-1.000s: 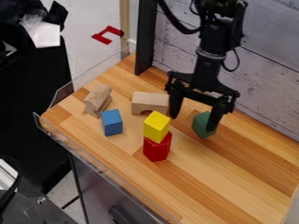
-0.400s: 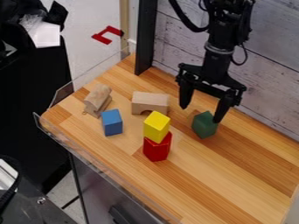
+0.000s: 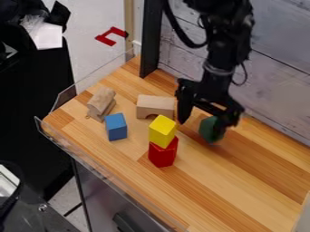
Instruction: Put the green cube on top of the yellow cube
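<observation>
The gripper [image 3: 201, 128] hangs low over the right-hand part of the table, open. Its left finger is behind the stacked cubes, and its right finger overlaps the right side of the green cube [image 3: 208, 128], partly hiding it. Whether that finger touches the cube, I cannot tell. The yellow cube [image 3: 162, 131] rests on top of the red block [image 3: 163, 154], left of and in front of the green cube.
A blue cube [image 3: 115, 127] sits left of the stack. Behind are a wooden arch block [image 3: 155, 107] and wooden pieces [image 3: 101, 103]. A wall [image 3: 272, 86] rises behind the table, and a clear barrier [image 3: 103, 181] runs along its front left edge.
Between the first two frames the gripper shifted right and slightly up; since then it has come down and back left, its right finger now covering more of the green cube. The cubes look unmoved.
</observation>
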